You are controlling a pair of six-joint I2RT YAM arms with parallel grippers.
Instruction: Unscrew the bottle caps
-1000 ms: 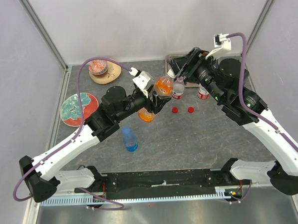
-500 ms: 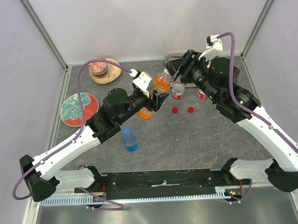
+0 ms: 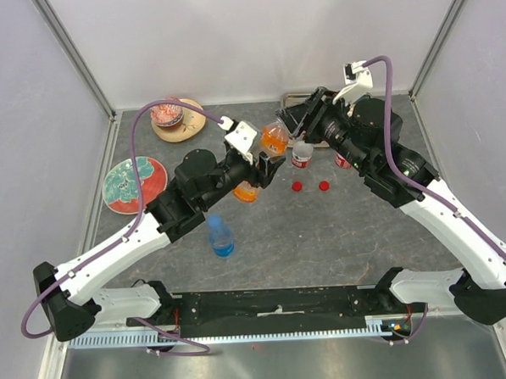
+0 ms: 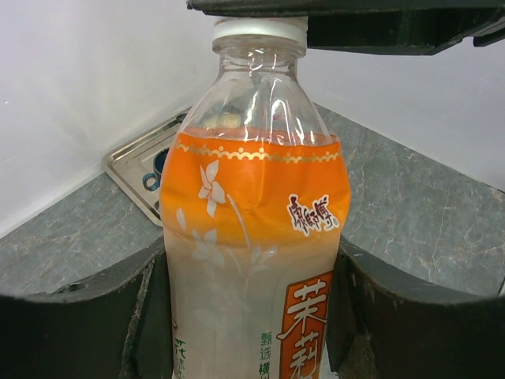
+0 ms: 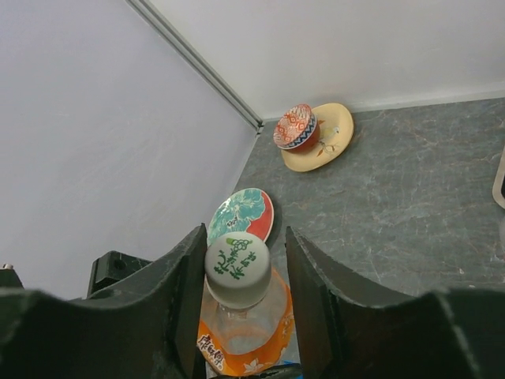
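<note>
My left gripper [image 3: 262, 169] [image 4: 252, 316] is shut on the body of the orange bottle [image 3: 275, 142] [image 4: 252, 229], held tilted above the table. Its white cap [image 4: 259, 30] [image 5: 237, 268] sits on the neck. My right gripper [image 3: 287, 125] [image 5: 243, 249] straddles that cap. One finger [image 5: 185, 276] touches it, and a gap shows on the other side, so the gripper is open. Two loose red caps [image 3: 297, 186] [image 3: 324, 185] lie on the table. Two clear red-labelled bottles [image 3: 301, 153] [image 3: 343, 160] stand uncapped behind them. A blue bottle [image 3: 221, 235] stands capped near the front.
A teal and red plate [image 3: 134, 184] [image 5: 241, 215] lies at the left. A patterned bowl on a yellow plate [image 3: 173, 119] [image 5: 316, 133] sits at the back left. A metal tray [image 4: 140, 167] lies at the back, by the wall.
My right gripper has moved left and down over the orange bottle's cap, and its jaws have narrowed around it. The left gripper has kept its hold on the bottle.
</note>
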